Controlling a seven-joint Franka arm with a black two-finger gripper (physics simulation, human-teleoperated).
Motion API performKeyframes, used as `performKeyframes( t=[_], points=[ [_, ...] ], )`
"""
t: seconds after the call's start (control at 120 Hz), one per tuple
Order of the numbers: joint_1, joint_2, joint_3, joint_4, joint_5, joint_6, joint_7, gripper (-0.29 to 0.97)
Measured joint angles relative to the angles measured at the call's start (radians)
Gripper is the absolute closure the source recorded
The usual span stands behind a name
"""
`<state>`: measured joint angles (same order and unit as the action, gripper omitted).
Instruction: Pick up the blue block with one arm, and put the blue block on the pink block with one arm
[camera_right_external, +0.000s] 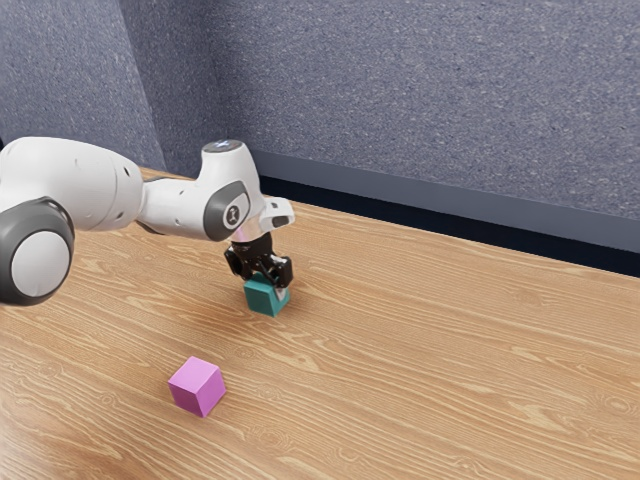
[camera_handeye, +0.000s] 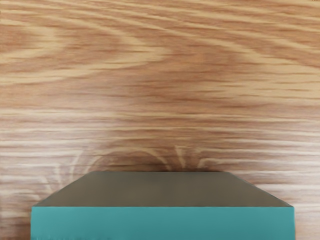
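The blue block (camera_right_external: 267, 299), teal in colour, is at the middle of the wooden table (camera_right_external: 450, 330). My gripper (camera_right_external: 262, 277) comes down on it from above, with its black fingers against the block's upper part on two sides, shut on it. The block's underside looks level with the table top. In the wrist view the blue block (camera_handeye: 162, 220) lies right under my hand, its side face in shadow. The pink block (camera_right_external: 196, 386) stands alone nearer the table's front, toward the exterior view's left of the blue block, a good hand's width away.
The table's far edge (camera_right_external: 440, 225) runs in front of a dark baseboard and a grey wall. My white arm (camera_right_external: 110, 195) reaches in from the exterior view's left. Bare wood (camera_handeye: 160, 75) surrounds both blocks.
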<state>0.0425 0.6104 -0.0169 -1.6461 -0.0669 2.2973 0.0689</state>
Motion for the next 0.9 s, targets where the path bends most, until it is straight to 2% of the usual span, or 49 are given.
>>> performKeyframes(
  t=[0.258,0.325,0.4,0.5,0.633,0.758,0.9],
  points=[
    [-0.004,-0.013,0.000,0.000,0.002,0.000,-0.011,0.30],
    [-0.008,-0.055,0.001,-0.018,0.005,-0.007,-0.016,0.31],
    [-0.042,-0.174,0.028,-0.111,0.010,-0.015,-0.023,0.31],
    [-0.093,-0.376,0.079,-0.332,0.017,-0.014,-0.037,0.31],
    [-0.125,-0.592,0.094,-0.596,0.052,0.008,-0.061,0.31],
    [-0.171,-0.716,0.097,-0.736,0.090,0.026,-0.085,0.31],
    [-0.202,-0.782,0.105,-0.814,0.122,0.039,-0.107,0.31]
  ],
)
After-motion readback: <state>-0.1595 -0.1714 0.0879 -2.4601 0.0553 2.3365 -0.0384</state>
